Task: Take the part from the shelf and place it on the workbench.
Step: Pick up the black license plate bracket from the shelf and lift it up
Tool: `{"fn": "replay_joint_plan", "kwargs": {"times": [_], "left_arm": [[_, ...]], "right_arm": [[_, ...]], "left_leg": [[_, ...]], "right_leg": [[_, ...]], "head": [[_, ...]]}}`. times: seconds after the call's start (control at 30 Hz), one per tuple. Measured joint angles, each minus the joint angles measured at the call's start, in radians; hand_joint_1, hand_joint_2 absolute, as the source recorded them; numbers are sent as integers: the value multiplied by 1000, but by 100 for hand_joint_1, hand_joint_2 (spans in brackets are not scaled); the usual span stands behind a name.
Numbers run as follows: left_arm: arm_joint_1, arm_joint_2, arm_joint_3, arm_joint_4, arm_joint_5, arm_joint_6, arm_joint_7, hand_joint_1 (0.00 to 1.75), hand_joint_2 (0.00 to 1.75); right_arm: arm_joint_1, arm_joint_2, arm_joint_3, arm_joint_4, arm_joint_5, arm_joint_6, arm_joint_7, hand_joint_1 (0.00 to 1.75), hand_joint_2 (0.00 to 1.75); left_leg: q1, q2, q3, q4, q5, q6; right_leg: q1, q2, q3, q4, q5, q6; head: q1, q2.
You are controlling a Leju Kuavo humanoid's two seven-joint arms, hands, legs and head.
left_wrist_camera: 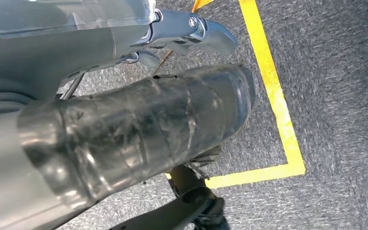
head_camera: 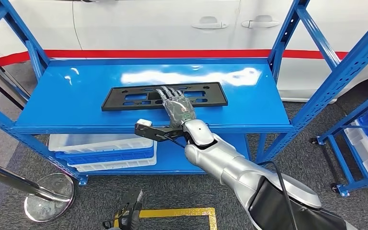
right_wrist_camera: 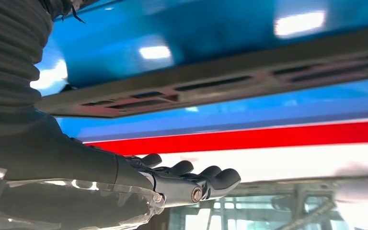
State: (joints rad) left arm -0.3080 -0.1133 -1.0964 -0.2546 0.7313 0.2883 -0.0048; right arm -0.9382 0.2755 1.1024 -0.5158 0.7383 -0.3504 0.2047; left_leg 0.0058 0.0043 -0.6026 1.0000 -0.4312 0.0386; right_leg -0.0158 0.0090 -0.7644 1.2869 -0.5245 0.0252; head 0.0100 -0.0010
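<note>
You have bare blue shelf top (head_camera: 67, 103) to the left of the black part (head_camera: 124, 98) and more to its right, plus a clear band along the far edge. The right hand (head_camera: 176, 106) already reaches in over the near lip, lying above the part's middle, fingers straight. Slanted blue uprights (head_camera: 285, 33) close both far corners, and a white car body (head_camera: 172, 24) stands just behind. Under the top, stacked trays (head_camera: 103, 151) take up the lower shelf's left side. A chrome post base (head_camera: 48, 196) sits near left on the floor.
</note>
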Motion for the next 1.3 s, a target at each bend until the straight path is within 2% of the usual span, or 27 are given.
{"fn": "replay_joint_plan", "kwargs": {"times": [0.03, 0.07, 0.1, 0.17, 0.23, 0.3, 0.37, 0.43, 0.47, 0.5, 0.53, 0.57, 0.63, 0.67, 0.73, 0.8, 0.87, 0.93, 0.97, 1.0, 1.03, 1.07, 1.13, 1.17, 1.2, 1.3], "left_arm": [[1, -1, 0, 0, 0, -1, 1, 0, 0], [1, -2, 0, 0, 0, -1, 1, 0, 0], [1, -3, 0, 0, -1, -1, 1, 0, 0], [1, -5, 0, 0, -1, -1, 2, 0, 0], [2, -5, 0, 1, -2, -2, 2, 0, 0], [3, -6, 0, 1, -2, -4, 2, 0, 0], [2, -8, 0, 1, -2, -4, 2, 0, 0], [3, -10, 0, 1, -2, -4, 2, 0, 0], [5, -11, 0, 1, -2, -5, 2, 0, 0], [7, -12, 0, 1, -1, -5, 2, 0, 0], [8, -13, 0, 1, 1, -5, 1, 0, 0], [9, -14, 0, 1, 2, -5, 1, 0, 0], [9, -15, 0, 1, 5, -5, 1, 0, 0], [9, -15, 0, 1, 6, -5, 0, 0, 0], [11, -17, 0, 1, 9, -5, 0, 0, 0], [13, -20, 0, 1, 9, -8, 1, 0, 0], [12, -22, 0, 1, 9, -22, 5, 0, 0], [11, -22, 0, 1, 9, -38, 12, 0, 0], [11, -22, 0, 1, 8, -44, 15, 0, 0], [12, -22, 0, 2, 7, -47, 17, 0, 0], [12, -22, 0, 2, 5, -49, 19, 0, 0], [12, -22, 0, 2, 4, -50, 19, 0, 0], [11, -21, 0, 3, 3, -50, 19, 0, 0], [10, -21, 0, 4, 2, -50, 19, 0, 0], [10, -21, 0, 4, 2, -49, 19, 0, 0], [10, -20, 0, 4, 0, -49, 20, 0, 0]], "right_arm": [[0, -1, 0, 4, 6, 0, 2, 0, 175], [0, -2, 0, 7, 11, 0, 3, 0, 175], [-2, -2, 0, 10, 14, -1, 4, 0, 175], [-3, -1, 0, 15, 21, 0, 6, 0, 175], [-4, 0, 0, 21, 31, 3, 13, 0, 175], [-5, 0, 0, 28, 46, 12, 20, 0, 175], [-7, 1, 1, 35, 61, 23, 27, 0, 175], [-9, 0, 2, 47, 77, 34, 36, 0, 175], [-9, -1, 2, 54, 86, 39, 41, 0, 175], [-9, -2, 3, 61, 93, 43, 45, 0, 175], [-9, -3, 3, 66, 101, 48, 49, 0, 175], [-9, -4, 4, 71, 108, 51, 53, 0, 175], [-11, -7, 5, 79, 125, 55, 63, 0, 175], [-12, -9, 6, 82, 135, 55, 70, 0, 175], [-12, -12, 8, 89, 157, 51, 90, 0, 175], [-12, -18, 9, 94, 181, 43, 111, 0, 175], [-14, -26, 9, 99, 200, 35, 127, 0, 175], [-13, -32, 11, 104, 214, 30, 140, 0, 175], [-11, -36, 11, 107, 220, 27, 145, 0, 175], [-9, -39, 12, 110, 224, 23, 148, 0, 175], [-7, -41, 12, 112, 228, 17, 150, 0, 175], [-6, -43, 12, 114, 230, 7, 151, 0, 175], [-7, -47, 12, 116, 231, -18, 150, 0, 175], [-7, -48, 12, 116, 231, -32, 148, 0, 175], [-7, -49, 12, 116, 231, -44, 146, 0, 175], [-6, -52, 12, 118, 240, -81, 142, 0, 175]], "left_leg": [[2, 0, 0, 4, -3, -3], [5, 0, 0, 10, -8, -8], [4, -1, -3, 19, -14, -14], [1, -1, -11, 34, -22, -26], [0, -1, -15, 36, -22, -34], [3, 0, -20, 49, -34, -41], [5, 0, -53, 124, -78, -48], [5, 0, -113, 246, -129, -52], [5, 0, -135, 288, -139, -51], [5, 0, -143, 297, -131, -49], [4, 0, -131, 269, -106, -44], [2, -1, -104, 210, -70, -36], [-5, -2, -44, 88, -24, -18], [-9, -3, -26, 52, -16, -12], [-15, -4, -17, 29, -15, -8], [-9, -3, -8, 8, -4, -6], [-2, -1, 2, -11, 7, -1], [-4, 0, 2, -12, 9, 4], [-4, 0, 1, -9, 8, 4], [-3, 0, 0, -7, 7, 4], [-3, -1, -1, -3, 5, 3], [-3, -1, -1, 3, 1, 0], [-5, -2, -7, 20, -10, -10], [-7, -2, -11, 27, -14, -15], [-9, -3, -14, 32, -16, -19], [-8, -2, -20, 39, -22, -31]], "right_leg": [[-4, -2, 15, -33, 29, 3], [-8, -4, 43, -94, 63, 6], [-9, -6, 72, -152, 84, 9], [-9, -7, 103, -217, 98, 0], [-5, -4, 102, -220, 95, -18], [-7, -2, 104, -223, 96, -32], [-8, -2, 105, -225, 98, -41], [-5, -2, 105, -225, 97, -45], [-3, -1, 105, -225, 97, -46], [-1, 0, 106, -225, 97, -47], [1, 1, 106, -225, 97, -47], [3, 3, 107, -225, 97, -47], [5, 6, 108, -227, 98, -45], [5, 7, 108, -229, 100, -42], [2, 7, 107, -236, 106, -32], [3, 5, 107, -237, 103, -20], [5, 2, 83, -181, 66, -10], [4, 1, 30, -65, 10, -4], [3, 0, 7, -18, -5, -1], [2, 0, -2, 1, -2, 1], [0, -1, 7, -17, 17, 3], [-3, -2, 33, -68, 49, 4], [-6, -4, 93, -181, 88, 2], [-6, -4, 110, -213, 94, -4], [-5, -2, 114, -224, 90, -11], [-4, 0, 114, -228, 95, -31]], "head": [[0, 0], [0, 0], [1, 0], [1, 0], [0, 0], [-3, 0], [-7, 0], [-10, 0], [-10, 0], [-10, 0], [-10, 0], [-10, 0], [-9, 0], [-10, 0], [-11, 0], [-10, 0], [-6, 0], [-4, 0], [-4, 0], [-4, 0], [-4, 0], [-4, 0], [-4, 0], [-5, 0], [-6, 0], [-8, 0]]}}
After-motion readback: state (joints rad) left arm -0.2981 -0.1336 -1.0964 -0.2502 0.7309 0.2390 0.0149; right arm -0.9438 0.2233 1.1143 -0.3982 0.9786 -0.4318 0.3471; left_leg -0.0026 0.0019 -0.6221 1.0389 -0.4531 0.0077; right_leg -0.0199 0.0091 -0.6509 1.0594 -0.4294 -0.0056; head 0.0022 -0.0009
